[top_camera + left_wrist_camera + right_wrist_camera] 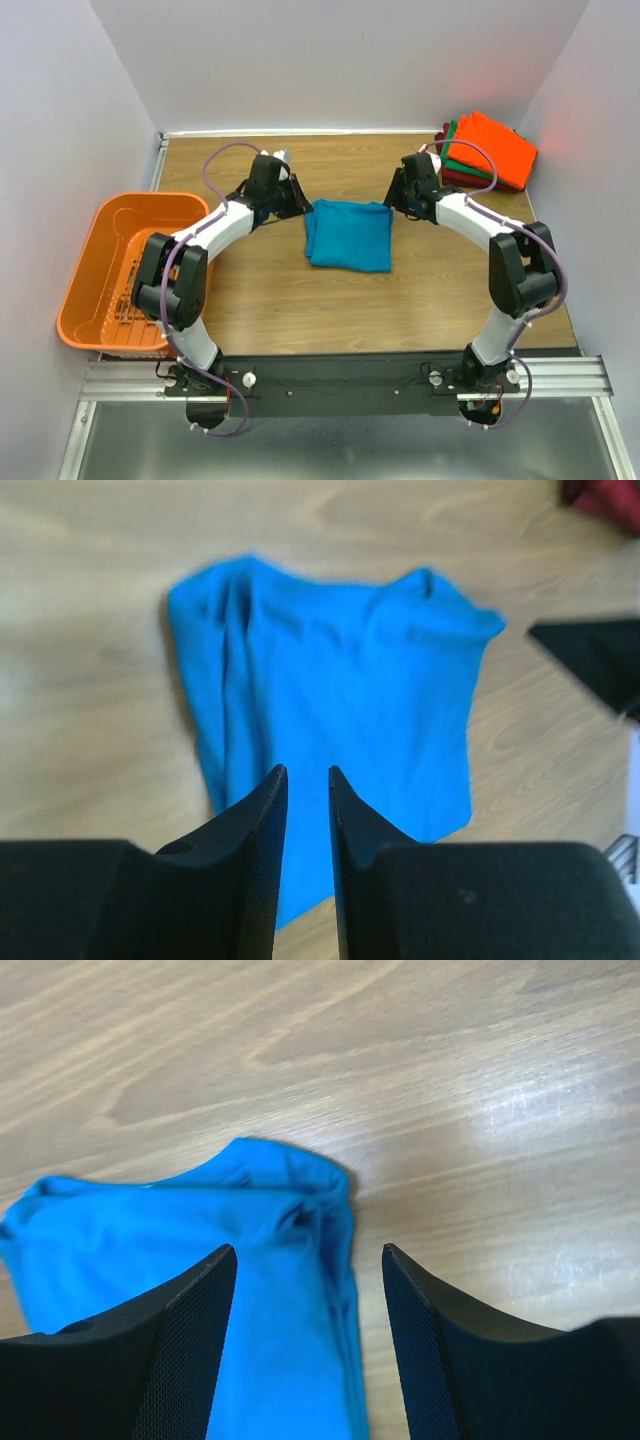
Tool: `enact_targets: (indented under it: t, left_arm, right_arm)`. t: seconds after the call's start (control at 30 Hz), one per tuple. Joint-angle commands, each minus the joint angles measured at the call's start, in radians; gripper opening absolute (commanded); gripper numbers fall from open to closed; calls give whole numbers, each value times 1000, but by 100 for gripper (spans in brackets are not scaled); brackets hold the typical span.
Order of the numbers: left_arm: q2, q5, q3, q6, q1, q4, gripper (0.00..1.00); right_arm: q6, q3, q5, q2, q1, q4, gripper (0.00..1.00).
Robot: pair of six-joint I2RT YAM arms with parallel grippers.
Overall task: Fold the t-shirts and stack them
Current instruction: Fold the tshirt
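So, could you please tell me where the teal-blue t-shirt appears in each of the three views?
Top external: the teal-blue t-shirt lies folded near mid-picture.
Left wrist: it fills the picture's middle, above the left gripper's fingers.
Right wrist: lower left, its edge showing between the right gripper's fingers.
Shared landmark: the wooden table top under it.

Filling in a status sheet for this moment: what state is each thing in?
Teal shirt, folded, flat on the table between the grippers.
Shirt stack, folded, orange on top, far right corner.
Basket, upright, left of the table.
Left gripper, jaws narrowly apart, holding nothing.
Right gripper, jaws wide apart, holding nothing.
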Motion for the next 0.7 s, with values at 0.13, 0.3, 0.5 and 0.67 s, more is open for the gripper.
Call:
enact_targets:
  t: [0.13, 0.3, 0.5, 0.67]
  left_arm:
    - [-102, -134, -184, 20, -102, -4, 30]
    - [-114, -160, -224, 21, -136, -1, 30]
    - [-107, -161, -253, 24, -155, 7, 30]
    - [-103, -146, -263, 32, -168, 13, 30]
  right_arm:
    - [-39, 125, -46, 139, -14, -29, 65]
    - [-26, 136, -75, 164, -14, -27, 64]
    - [-20, 136, -98, 179, -14, -27, 62]
    - [-17, 129, -101, 173, -14, -27, 58]
